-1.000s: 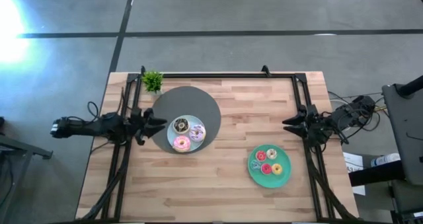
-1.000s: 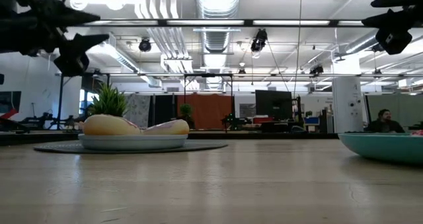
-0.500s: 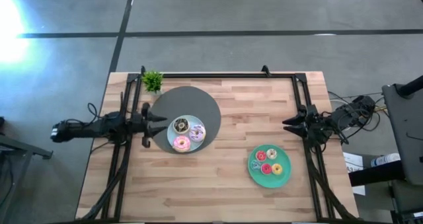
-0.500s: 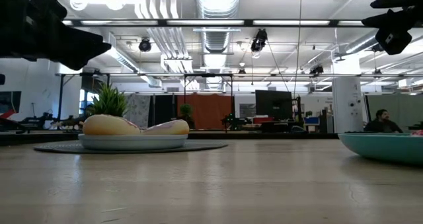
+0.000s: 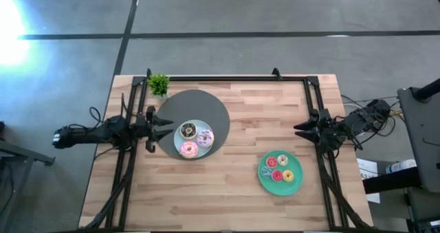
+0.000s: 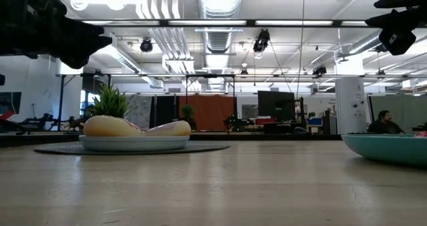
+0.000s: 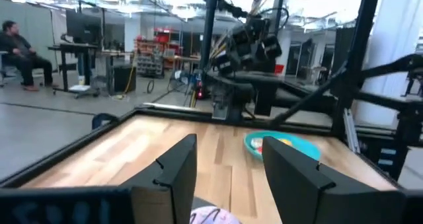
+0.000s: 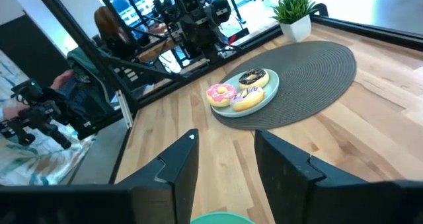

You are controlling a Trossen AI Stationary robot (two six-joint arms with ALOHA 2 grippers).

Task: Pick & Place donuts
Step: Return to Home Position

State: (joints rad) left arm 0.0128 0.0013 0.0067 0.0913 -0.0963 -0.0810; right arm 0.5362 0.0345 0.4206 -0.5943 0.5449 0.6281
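Jaws apart; donuts (image 5: 277,174) lie on green plate (image 5: 293,186).

Wooden table (image 5: 227,198), grey round mat (image 5: 196,106), small potted plant (image 5: 159,84), light-blue plate (image 6: 133,143) on mat, green plate (image 5: 280,187)

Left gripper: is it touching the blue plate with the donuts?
Apart. The low view shows the left gripper hanging high above the plate, with open air between them.

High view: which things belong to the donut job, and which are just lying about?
Job: five small donuts, green plate, three larger donuts, light-blue plate.
Lying about: grey round mat, potted plant.
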